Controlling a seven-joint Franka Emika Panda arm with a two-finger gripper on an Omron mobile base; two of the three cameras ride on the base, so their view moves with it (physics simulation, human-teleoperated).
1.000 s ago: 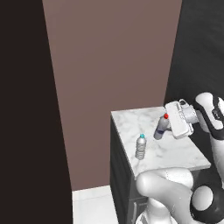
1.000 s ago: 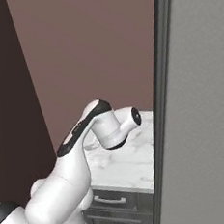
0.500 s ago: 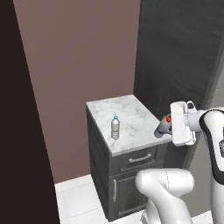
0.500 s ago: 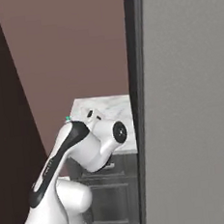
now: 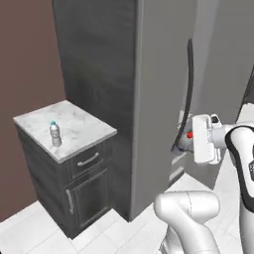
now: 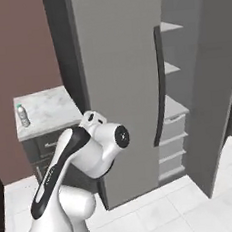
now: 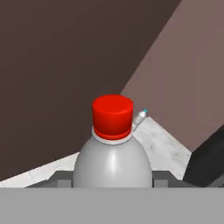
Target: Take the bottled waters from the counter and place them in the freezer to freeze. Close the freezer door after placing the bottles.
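Gripper (image 5: pixel 184 141) clamped on red-cap bottle (image 7: pixel 112 148), held up off the surface, just in front of the freezer (image 5: pixel 163 74) at the lower end of the dark door handle (image 5: pixel 187 89).

Left base view: only the red cap and a sliver of clear body visible, rest hidden behind the white hand; fingers themselves hard to make out. Hand view: cap and rounded shoulder close up, label cut off below the frame edge, finger tips barely visible as dark nubs either side of the bottle.

Right base view: gripper and held bottle hidden behind the arm's own elbow.

Second bottle, light-blue cap (image 5: pixel 55 134), upright on the marble surface (image 5: pixel 79 124), near its left-front part, well apart from the gripper. Also seen in right base view (image 6: pixel 22 115) and as a tiny speck past the red cap in hand view (image 7: pixel 140 117); ribbing too small to resolve.

Freezer: far door swung open (image 6: pixel 211 89), white shelves (image 6: pixel 175 107) and drawers showing inside in right base view; near door shut. Interior mostly blocked by the shut door in left base view. Top of the freezer cut off in both base views.

Dark cabinet (image 5: pixel 84 193) under the surface: drawer and door with silver handles, right part hidden behind the arm in right base view.
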